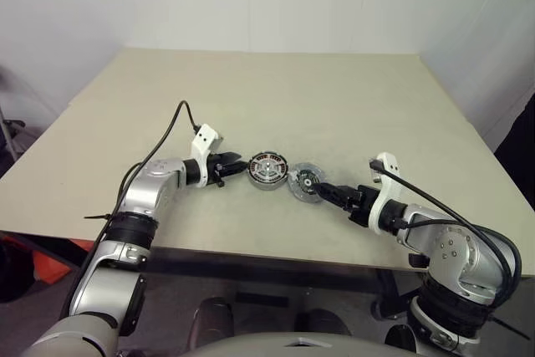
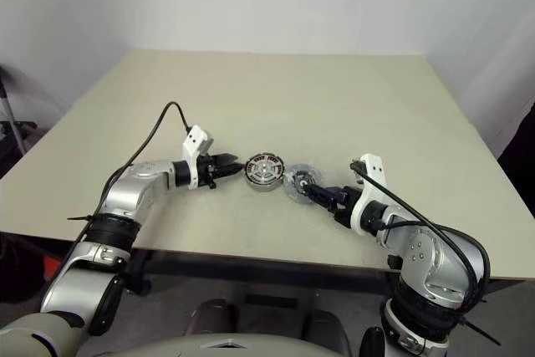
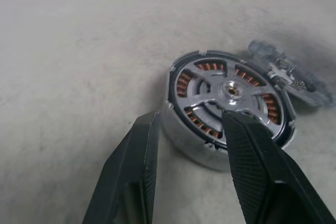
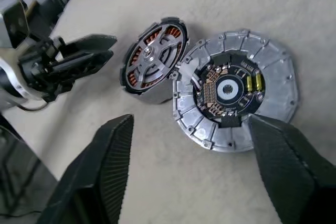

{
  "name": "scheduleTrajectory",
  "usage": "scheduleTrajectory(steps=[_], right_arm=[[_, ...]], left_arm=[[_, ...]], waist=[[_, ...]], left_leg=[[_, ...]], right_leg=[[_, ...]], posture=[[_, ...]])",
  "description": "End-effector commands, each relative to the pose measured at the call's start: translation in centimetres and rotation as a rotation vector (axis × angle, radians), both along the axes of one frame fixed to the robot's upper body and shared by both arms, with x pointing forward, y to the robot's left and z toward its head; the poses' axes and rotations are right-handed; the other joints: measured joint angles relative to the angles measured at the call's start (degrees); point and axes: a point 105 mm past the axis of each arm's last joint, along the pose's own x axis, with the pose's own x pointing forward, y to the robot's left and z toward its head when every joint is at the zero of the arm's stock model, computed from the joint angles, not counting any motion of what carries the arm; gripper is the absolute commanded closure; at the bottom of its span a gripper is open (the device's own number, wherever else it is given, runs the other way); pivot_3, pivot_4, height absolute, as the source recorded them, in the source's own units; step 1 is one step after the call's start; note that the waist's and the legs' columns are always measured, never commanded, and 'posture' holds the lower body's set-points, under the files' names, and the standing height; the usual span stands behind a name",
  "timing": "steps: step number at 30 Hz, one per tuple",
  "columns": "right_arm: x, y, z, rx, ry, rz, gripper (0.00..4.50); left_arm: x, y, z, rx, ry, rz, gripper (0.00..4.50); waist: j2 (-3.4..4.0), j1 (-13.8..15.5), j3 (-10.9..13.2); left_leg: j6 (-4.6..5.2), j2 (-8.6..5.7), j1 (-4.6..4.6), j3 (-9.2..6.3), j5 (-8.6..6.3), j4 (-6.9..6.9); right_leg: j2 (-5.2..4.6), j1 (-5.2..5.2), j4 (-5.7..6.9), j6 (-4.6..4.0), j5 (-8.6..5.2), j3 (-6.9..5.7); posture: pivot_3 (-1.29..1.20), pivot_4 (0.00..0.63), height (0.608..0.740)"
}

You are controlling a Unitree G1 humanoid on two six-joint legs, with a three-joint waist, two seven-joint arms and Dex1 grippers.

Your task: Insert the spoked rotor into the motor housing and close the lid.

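**Head views.** Surface (image 1: 334, 98): pale, matt. The parts lie near its front edge, about midway along.
- Motor housing (image 1: 267, 170): flat on the surface, open face up.
- Lid (image 1: 303, 183): just beside the housing, on the side toward the right corner, rim to rim with it.
- Left hand (image 1: 238, 167): low, tips at the housing's outer wall.
- Right hand (image 1: 322, 190): pointing at the lid from the front right corner side.

**Left wrist view.** Spoked rotor (image 3: 231, 90): apparently already seated in the housing, with silvery spokes over copper windings and the hub centred. The left hand's fingers (image 3: 131, 171) stand moderately apart and hold nothing. Whether they touch the wall cannot be told.

**Right wrist view.** The lid lies inner face up, a circuit board showing at its centre, with one edge against the housing. The right hand is spread wide and empty, one finger over the lid's near edge, the other out to the left of the lid.

**Handling note.** The step in hand is probably taking up the lid.
- Close on opposite rim segments, clear of the board.
- Turn the lid over and centre it above the hub.
- Lower it level while the left hand steadies the housing.
- Likely fault: a tilted lid jamming on the rim.
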Motion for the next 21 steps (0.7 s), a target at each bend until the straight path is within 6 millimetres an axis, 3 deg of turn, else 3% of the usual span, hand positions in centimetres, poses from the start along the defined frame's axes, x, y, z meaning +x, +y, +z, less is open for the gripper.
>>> scheduleTrajectory(steps=[1,14,18,21], right_arm=[[-0.4,-0.7,-0.9,0.102,0.046,-0.057,1.00],[-1.8,0.9,-3.2,0.321,0.164,-0.116,1.00],[-1.4,1.0,-3.8,0.337,0.202,-0.147,0.15],[-0.8,0.9,-4.5,0.336,0.240,-0.181,0.04]], left_arm=[[0.0,0.1,1.1,-0.002,-0.053,-0.006,2.47],[-0.2,0.3,1.2,0.028,-0.050,-0.014,2.47],[-0.2,0.6,1.5,0.038,-0.048,-0.015,2.47],[-0.1,0.7,1.5,0.044,-0.048,-0.016,2.47]], waist=[[0.00,0.0,0.0],[0.03,-0.1,0.0],[0.03,-0.1,0.0],[0.00,-0.2,-0.1]], left_leg=[[0.00,-0.01,-0.01,0.00,0.00,0.00],[-0.03,-0.05,-0.01,0.00,0.02,-0.11],[-0.05,-0.04,0.00,-0.01,0.03,-0.15],[-0.10,-0.01,0.05,-0.01,0.06,-0.15]], right_leg=[[0.00,0.00,-0.01,-0.01,0.00,0.00],[-0.03,-0.02,-0.10,0.00,-0.03,-0.01],[-0.02,-0.02,-0.11,0.01,-0.03,-0.01],[-0.01,0.02,-0.14,0.02,-0.03,-0.01]], posture=[[0.00,0.000,0.740],[0.00,0.000,0.740],[0.00,0.000,0.740],[0.00,0.000,0.740]])
